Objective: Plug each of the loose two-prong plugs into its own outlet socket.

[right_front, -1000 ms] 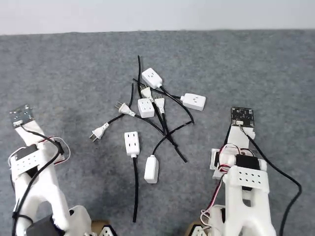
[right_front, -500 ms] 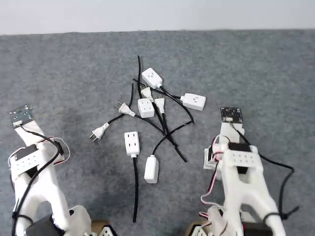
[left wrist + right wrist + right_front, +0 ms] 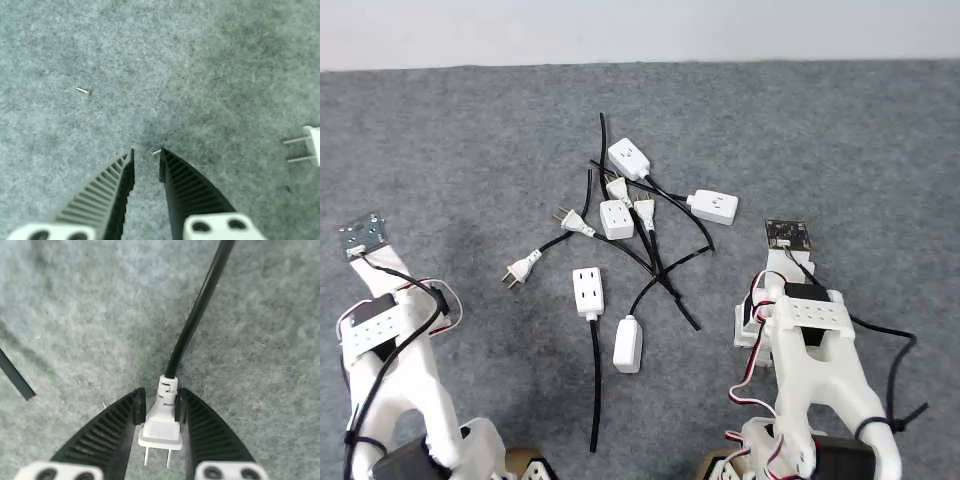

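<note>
Two hands, right hand (image 3: 161, 391) parted around white plug (image 3: 161, 430), prongs (image 3: 146, 457) toward wrist, left hand (image 3: 146, 153) slightly parted, empty.

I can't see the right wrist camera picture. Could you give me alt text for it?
The gripper has a white two-prong plug between its parted black ribbed fingers, prongs pointing back toward the camera. The plug's black cord runs away across grey carpet; another cord end lies nearby.

Tangled cords (image 3: 658, 268) crowd mid sockets (image 3: 616, 219); room on bare carpet (image 3: 450, 150) L, R & far side
</note>
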Controlling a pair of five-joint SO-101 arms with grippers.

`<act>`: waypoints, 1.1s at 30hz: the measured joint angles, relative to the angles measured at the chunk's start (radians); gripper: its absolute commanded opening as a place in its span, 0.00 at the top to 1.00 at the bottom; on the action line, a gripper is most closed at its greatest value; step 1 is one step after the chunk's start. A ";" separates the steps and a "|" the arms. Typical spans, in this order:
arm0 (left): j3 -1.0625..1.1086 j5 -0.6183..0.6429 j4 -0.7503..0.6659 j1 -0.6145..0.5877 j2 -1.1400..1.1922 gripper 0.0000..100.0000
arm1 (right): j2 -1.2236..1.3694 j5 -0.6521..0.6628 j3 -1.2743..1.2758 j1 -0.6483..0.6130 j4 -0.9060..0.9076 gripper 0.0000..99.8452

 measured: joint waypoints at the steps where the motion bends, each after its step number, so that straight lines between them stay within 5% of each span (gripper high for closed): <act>1: 0.000 0.000 0.000 0.000 0.000 0.92 | 0.003 0.003 0.000 0.002 0.000 0.95; 25: 0.000 0.000 0.000 0.000 0.000 0.92 | 0.181 0.084 -0.143 0.005 0.060 0.89; 33: 0.000 0.003 0.000 0.009 0.000 0.92 | 0.181 0.091 -0.144 0.003 0.061 1.00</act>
